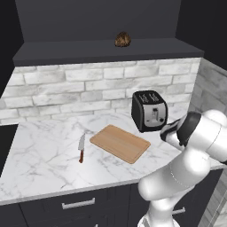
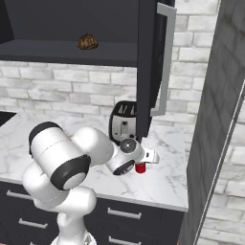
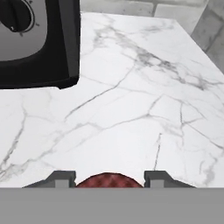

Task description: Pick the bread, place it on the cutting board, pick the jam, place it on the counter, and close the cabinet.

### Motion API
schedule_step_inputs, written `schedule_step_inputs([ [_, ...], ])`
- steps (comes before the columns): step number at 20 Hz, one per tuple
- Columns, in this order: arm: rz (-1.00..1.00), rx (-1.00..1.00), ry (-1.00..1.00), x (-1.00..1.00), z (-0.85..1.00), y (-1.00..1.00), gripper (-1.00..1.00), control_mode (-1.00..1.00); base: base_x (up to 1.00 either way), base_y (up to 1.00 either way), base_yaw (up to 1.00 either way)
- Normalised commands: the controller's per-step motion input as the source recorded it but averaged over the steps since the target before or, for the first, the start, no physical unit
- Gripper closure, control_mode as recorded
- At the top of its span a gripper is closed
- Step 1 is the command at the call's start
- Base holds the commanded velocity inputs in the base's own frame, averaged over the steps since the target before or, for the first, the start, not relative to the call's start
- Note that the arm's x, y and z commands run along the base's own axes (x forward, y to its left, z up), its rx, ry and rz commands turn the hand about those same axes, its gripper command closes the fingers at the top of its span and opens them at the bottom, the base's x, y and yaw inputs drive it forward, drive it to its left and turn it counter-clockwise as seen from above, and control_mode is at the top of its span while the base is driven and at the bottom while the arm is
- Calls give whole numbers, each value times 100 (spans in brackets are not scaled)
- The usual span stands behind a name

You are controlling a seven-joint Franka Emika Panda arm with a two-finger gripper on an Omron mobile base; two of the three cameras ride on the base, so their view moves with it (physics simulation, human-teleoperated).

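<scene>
The bread [image 1: 123, 39] [image 2: 87, 42], a small dark brown lump, sits on the shelf of the open cabinet [image 2: 67, 50]. On the counter [image 1: 44, 150] the light wooden cutting board [image 1: 119, 142] lies bare. My gripper [image 2: 142, 161] [image 3: 109, 177] is shut on the red jam [image 2: 140, 169] [image 3: 109, 180], low over the marble to the right of the toaster. Whether the jar touches the counter [image 3: 131, 109] I cannot tell. In the hand view only the jar's red top shows, between the two fingertips.
A black toaster [image 1: 149, 111] [image 2: 123, 122] [image 3: 35, 39] stands close to the left of my hand. A red-handled knife [image 1: 81, 147] lies left of the board. The open cabinet door [image 2: 146, 72] with its silver handle [image 2: 165, 62] hangs above my gripper. A grey wall [image 2: 215, 119] bounds the right side.
</scene>
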Motion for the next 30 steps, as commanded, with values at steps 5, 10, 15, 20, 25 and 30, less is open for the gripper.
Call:
schedule_step_inputs([
  [5, 0, 0, 0, 8, -23, -5, 100, -100, 0, 0, 0],
  [10, 0, 0, 2, 0, -5, -1, 100, -100, 0, 0, 0],
  [15, 0, 0, 0, 0, 0, 0, 100, -100, 0, 0, 0],
  [20, 0, 0, 0, 0, 0, 0, -100, -100, 0, 0, 0],
  [25, 0, 0, 0, 0, 0, 0, -100, -100, 0, 0, 0],
  [30, 0, 0, 0, 0, 4, -3, -100, -100, 0, 0, 0],
])
